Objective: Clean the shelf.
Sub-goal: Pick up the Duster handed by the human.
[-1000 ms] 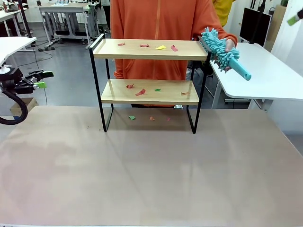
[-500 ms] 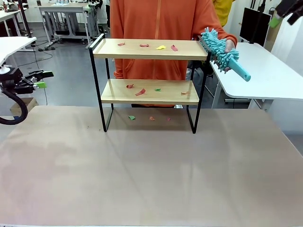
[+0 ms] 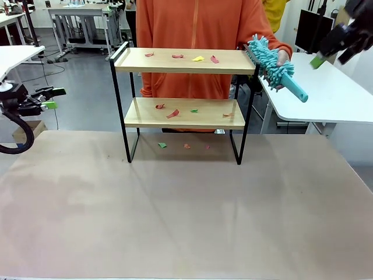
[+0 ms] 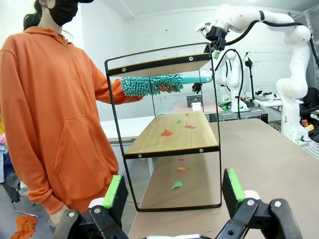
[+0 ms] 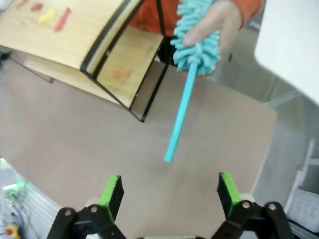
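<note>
Across the table, one shelf [image 3: 183, 61] stands between my left gripper [image 3: 49, 98] and right gripper [image 3: 329, 55], both empty and spread wide. Left wrist: its two boards lie ahead. Right wrist: one duster [image 5: 182, 112], in a person's hand [image 5: 214, 22], ahead of my fingers.

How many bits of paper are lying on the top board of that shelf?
4, in a row on the top board: left red scrap, middle red scrap, yellow scrap, right red scrap. Tinier bits may escape the camera.
</note>
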`<state>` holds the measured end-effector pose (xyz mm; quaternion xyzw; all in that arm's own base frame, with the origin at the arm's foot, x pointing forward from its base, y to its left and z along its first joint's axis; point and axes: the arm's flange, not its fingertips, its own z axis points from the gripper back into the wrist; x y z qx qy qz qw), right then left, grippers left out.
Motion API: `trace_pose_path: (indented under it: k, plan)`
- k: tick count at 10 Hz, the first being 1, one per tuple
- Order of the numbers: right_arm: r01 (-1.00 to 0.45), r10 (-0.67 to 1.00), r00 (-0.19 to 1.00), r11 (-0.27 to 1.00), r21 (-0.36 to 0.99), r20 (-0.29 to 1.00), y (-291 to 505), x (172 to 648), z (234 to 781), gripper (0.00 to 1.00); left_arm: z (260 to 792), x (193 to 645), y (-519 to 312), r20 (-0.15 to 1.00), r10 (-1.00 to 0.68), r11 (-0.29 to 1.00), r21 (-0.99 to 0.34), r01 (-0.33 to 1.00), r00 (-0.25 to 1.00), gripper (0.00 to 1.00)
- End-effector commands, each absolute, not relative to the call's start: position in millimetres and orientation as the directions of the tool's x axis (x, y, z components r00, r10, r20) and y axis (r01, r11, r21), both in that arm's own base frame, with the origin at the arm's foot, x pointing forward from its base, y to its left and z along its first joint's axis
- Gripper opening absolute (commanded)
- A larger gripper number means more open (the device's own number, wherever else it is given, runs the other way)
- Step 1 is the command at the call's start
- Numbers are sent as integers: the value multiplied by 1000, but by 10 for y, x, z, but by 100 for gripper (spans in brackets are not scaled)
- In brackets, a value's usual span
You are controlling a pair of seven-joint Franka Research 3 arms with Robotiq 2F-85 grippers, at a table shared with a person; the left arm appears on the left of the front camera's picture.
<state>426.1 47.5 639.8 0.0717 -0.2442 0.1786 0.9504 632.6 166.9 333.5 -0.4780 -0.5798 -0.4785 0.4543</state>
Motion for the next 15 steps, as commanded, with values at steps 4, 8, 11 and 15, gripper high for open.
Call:
trace_pose_path:
  k: [4,8,11,15]
  plan:
    - [-382,313,802,923,33,509,388,4235,6579,100,3341,6322,1667,983,115,86,136,987,-145,100]
    - [-206,176,814,979,-8,554,933,4160,6184,100,3341,6322,1667,983,115,86,136,987,-145,100]
    - [-158,152,797,987,-42,584,1116,4177,5901,100,3341,6322,1667,983,115,86,136,987,-145,100]
    - [-159,121,811,987,15,572,1140,4396,5567,100,3341,6322,1667,983,115,86,136,987,-145,100]
